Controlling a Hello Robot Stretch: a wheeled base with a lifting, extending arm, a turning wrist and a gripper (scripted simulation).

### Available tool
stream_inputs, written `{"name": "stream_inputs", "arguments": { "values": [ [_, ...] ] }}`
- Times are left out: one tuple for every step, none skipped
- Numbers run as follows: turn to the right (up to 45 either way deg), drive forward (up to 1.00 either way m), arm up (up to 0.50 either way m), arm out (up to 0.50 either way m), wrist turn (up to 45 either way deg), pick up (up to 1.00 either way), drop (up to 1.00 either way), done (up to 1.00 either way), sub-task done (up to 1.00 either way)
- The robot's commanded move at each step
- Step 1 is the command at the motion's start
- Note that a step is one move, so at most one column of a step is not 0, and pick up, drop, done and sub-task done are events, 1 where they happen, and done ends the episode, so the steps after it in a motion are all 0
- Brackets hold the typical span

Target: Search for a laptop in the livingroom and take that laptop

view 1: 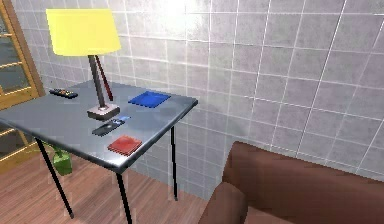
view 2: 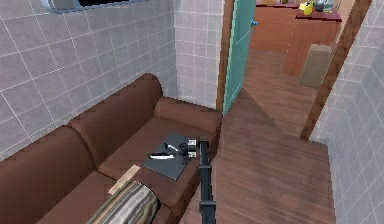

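I am holding my dark square arm (view 2: 207,185) out across the brown leather sofa (view 2: 90,140). My gripper (view 2: 172,152) is sitting at a dark grey flat slab (view 2: 160,168) on the seat cushion. I am taking this slab for the laptop, going by its thin rectangular shape. It is lying flat near the seat's front edge, with a pale tan strip (view 2: 125,180) just beside it and a striped cushion (view 2: 125,205) further along. Because the slab is resting on the seat right behind my fingers, I cannot tell whether they are grasping anything.

I am judging that the arm is reaching in from the open floor side because the sofa's back is blocking the way to the slab from behind, and that the slab's flat lie is leaving only a thin edge to take hold of.

In the forward view, a grey-blue table on thin black legs (view 1: 60,120) is carrying a yellow-shaded lamp (view 1: 82,32), a black remote (view 1: 63,94), a blue flat square (view 1: 148,99), a red flat square (view 1: 124,145) and a small dark oblong (view 1: 108,127). I am judging none of these to be a laptop. I am making out no label or writing on anything here.
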Motion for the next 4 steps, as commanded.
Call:
{"name": "stream_inputs", "arguments": {
  "values": [
    [0.0,0.00,0.00,0.00,24.0,0.00,0.00,0.00,0.00],
    [0.0,0.00,-0.30,0.00,0.0,0.00,0.00,0.00,0.00],
    [0.0,0.00,0.00,0.00,0.0,1.00,0.00,0.00,0.00],
    [0.0,0.00,0.10,0.00,0.0,0.00,0.00,0.00,0.00]
  ]
}}
